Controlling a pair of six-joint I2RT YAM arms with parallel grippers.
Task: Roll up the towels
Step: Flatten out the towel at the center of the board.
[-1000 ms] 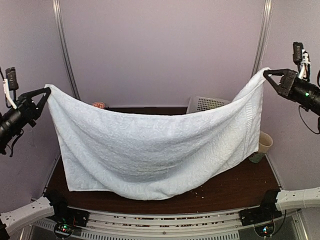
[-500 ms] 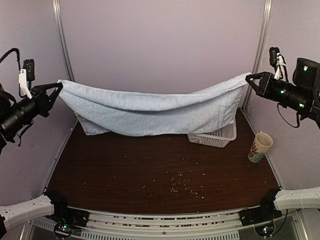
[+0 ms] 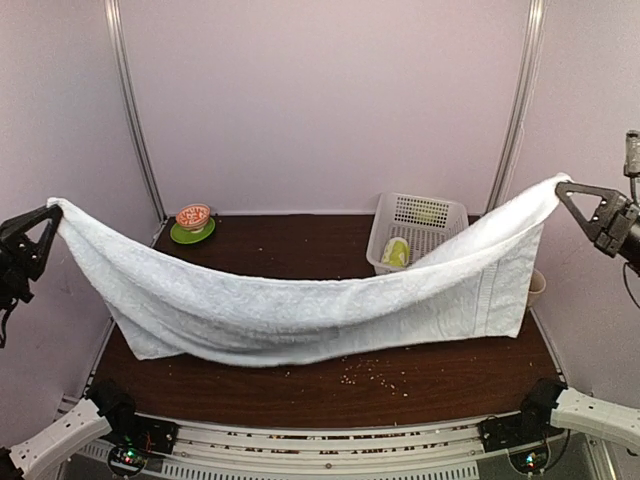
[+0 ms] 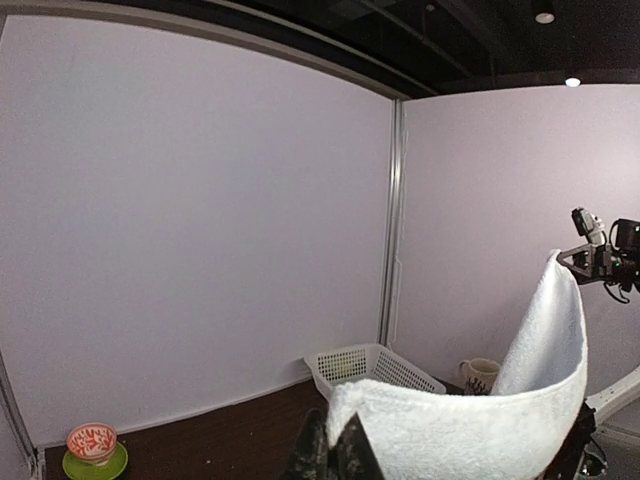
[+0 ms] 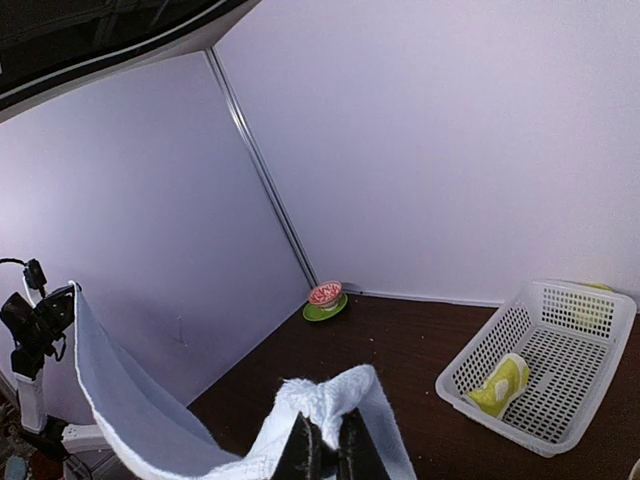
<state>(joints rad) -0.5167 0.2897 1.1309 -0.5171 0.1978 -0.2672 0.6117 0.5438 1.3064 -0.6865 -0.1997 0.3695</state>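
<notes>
your light-blue towel is stretched out in the air above the bench, held by its two upper corners and sagging in a long, shallow curve between them. its lower edge hangs low over the front half of the bench, and you cannot tell from the top view whether it brushes the surface. the left hand has its fingers pressed together on the left corner, out by the left wall, and the left wrist view shows the cloth bunched right at the fingertips. the right hand is pinching the right corner in the same way, slightly higher and close to the right wall; in the right wrist view the towel folds over its closed fingers. the yellow-green towel is not in either hand. it lies in the white perforated basket at the back right of the bench, against the basket's near left side, and it looks folded or rolled into a small bundle. the hanging towel crosses in front of the basket's lower right part in the top view. a cup stands at the right edge of the bench, mostly hidden behind the towel's right end. at the back left, a red-patterned bowl sits on a green saucer. small pale crumbs are scattered on the dark wood near the front, just below the towel's lower edge.
</notes>
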